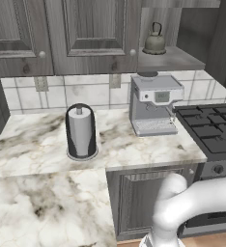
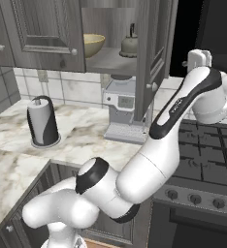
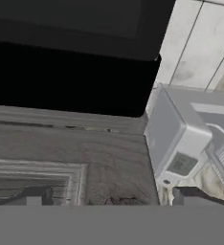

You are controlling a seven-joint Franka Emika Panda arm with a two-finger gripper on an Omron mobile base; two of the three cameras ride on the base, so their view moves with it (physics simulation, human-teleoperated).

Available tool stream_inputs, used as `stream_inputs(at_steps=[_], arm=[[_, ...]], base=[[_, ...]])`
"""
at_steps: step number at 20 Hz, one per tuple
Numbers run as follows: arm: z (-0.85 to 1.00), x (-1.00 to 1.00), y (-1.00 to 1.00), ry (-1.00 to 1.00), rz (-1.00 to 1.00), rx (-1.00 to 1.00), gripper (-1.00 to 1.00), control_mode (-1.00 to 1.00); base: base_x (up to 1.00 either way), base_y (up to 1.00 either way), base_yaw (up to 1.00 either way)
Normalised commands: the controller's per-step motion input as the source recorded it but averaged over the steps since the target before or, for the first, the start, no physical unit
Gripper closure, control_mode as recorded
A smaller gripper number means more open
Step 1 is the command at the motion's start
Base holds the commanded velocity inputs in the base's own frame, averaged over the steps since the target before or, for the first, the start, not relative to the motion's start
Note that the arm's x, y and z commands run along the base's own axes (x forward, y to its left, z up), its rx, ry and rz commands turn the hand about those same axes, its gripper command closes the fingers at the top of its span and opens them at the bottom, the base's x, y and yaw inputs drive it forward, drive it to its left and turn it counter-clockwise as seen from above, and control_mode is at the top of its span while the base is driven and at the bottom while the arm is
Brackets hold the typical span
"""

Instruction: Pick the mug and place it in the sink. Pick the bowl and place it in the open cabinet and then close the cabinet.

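We note the bowl (image 2: 92,44) sitting upright on the shelf of the open cabinet (image 2: 108,60), mouth up, at the shelf's left end against the closed neighbouring door. Being round, it has no long axis to speak of; its pale olive inside faces up and toward us. A grey kettle (image 2: 129,45) stands near it around the middle of the same shelf, handle upward. The cabinet door (image 2: 153,53) hangs wide, edge-on to the right base camera, its knob low on the panel.

In the hand view we see the two finger tips (image 3: 33,197) well apart, nothing between them; the gripper (image 3: 115,198) faces the door's raised-panel wood grain, close to it, with the coffee machine (image 3: 178,139) beyond at right.

The worktop (image 1: 33,144) is white marble with grey veining, running along a wall and turning toward us at the left. On it: a paper-towel holder (image 1: 80,131) near the front edge and the coffee machine at the back, by the worktop's right end, beside a black gas hob (image 1: 211,129). The wall behind is pale square tile with two switch plates. Base cabinets below match the dark grey wood grain.
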Motion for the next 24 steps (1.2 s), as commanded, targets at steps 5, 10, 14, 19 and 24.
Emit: stream_inputs(at_steps=[5,10,14,19,24], arm=[[0.22,0.0,0.48,0.01,0.0,0.04,-1.0,-1.0],[0.16,0.1,1.0,0.05,0.0,0.0,-1.0,-1.0],[0.16,0.16,1.0,0.04,0.0,0.0,-1.0,-1.0],[0.16,-0.01,1.0,0.0,-0.07,0.04,-1.0,-1.0],[0.04,-0.01,1.0,-0.17,-0.29,0.02,-1.0,-1.0]], base=[[0.0,0.0,0.0],[0.0,0.0,0.0],[0.0,0.0,0.0],[0.0,0.0,0.0],[0.0,0.0,0.0]])
